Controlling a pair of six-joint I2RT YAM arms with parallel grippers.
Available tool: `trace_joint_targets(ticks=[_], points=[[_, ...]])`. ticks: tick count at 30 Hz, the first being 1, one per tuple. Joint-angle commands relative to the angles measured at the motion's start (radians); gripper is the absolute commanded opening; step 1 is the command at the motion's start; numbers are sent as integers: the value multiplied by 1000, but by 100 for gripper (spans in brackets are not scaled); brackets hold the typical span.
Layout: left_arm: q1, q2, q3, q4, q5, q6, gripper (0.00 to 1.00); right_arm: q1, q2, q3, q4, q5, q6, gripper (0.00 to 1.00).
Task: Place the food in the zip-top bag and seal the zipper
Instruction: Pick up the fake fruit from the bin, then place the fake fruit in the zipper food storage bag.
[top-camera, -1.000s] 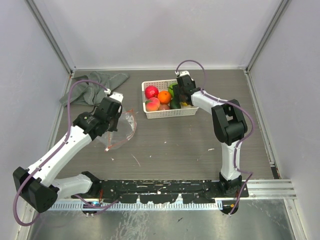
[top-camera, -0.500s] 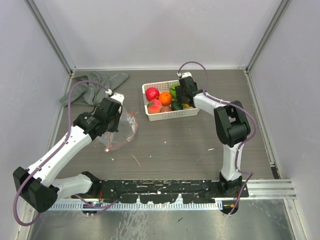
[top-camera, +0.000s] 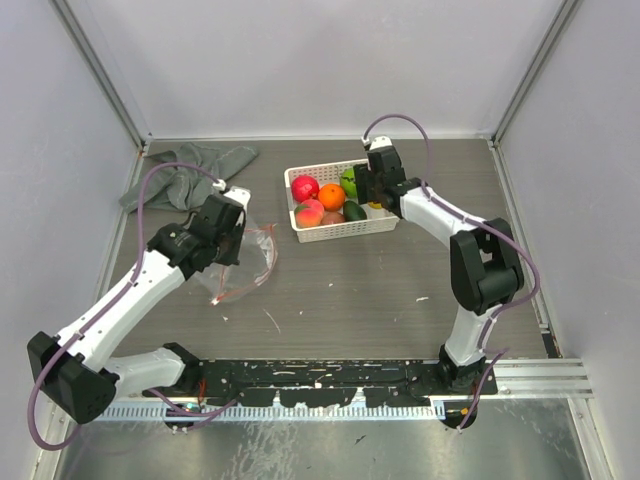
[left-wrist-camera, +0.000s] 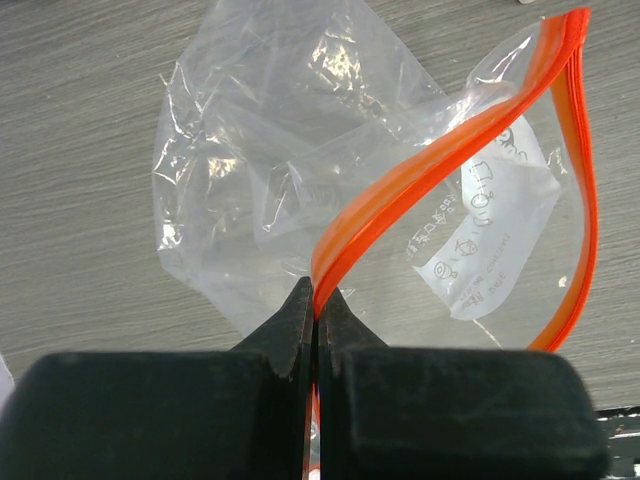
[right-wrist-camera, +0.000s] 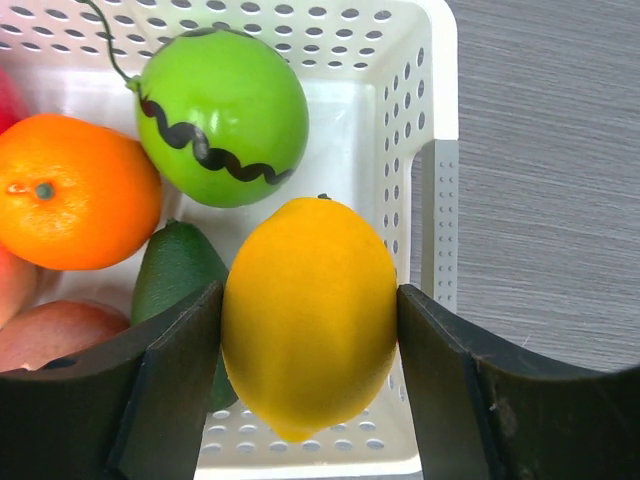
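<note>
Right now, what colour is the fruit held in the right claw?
Yellow. The fruit in the right claw shows best in the right wrist view.

Yellow fruit (right-wrist-camera: 308, 320), green fruit (right-wrist-camera: 222, 118) with a black wavy line, orange fruit (right-wrist-camera: 70, 190), white perforated basket (right-wrist-camera: 425, 120); clear bag (left-wrist-camera: 260, 130) with orange-red zipper (left-wrist-camera: 430, 165); grey wood-grain tabletop (right-wrist-camera: 550, 150).

a lab test cell: plain grey walls (top-camera: 320, 60), metal-framed table (top-camera: 350, 290)
</note>
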Motion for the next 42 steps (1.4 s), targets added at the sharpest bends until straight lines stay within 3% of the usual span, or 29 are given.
trace_joint_targets(ticks=[1, 11, 25, 35, 42], points=[[5, 38, 70, -2, 9, -85, 0, 13, -96, 0, 29, -48, 19, 39], [4, 122, 150, -15, 28, -355, 0, 128, -273, -85, 98, -172, 112, 38], [5, 90, 106, 74, 95, -513, 0, 311, -503, -276, 382, -271, 361, 37], [5, 58, 78, 115, 142, -564, 0, 422, -519, -420, 739, -325, 482, 37], [5, 34, 67, 121, 147, -576, 0, 469, -443, -438, 810, -340, 490, 38]])
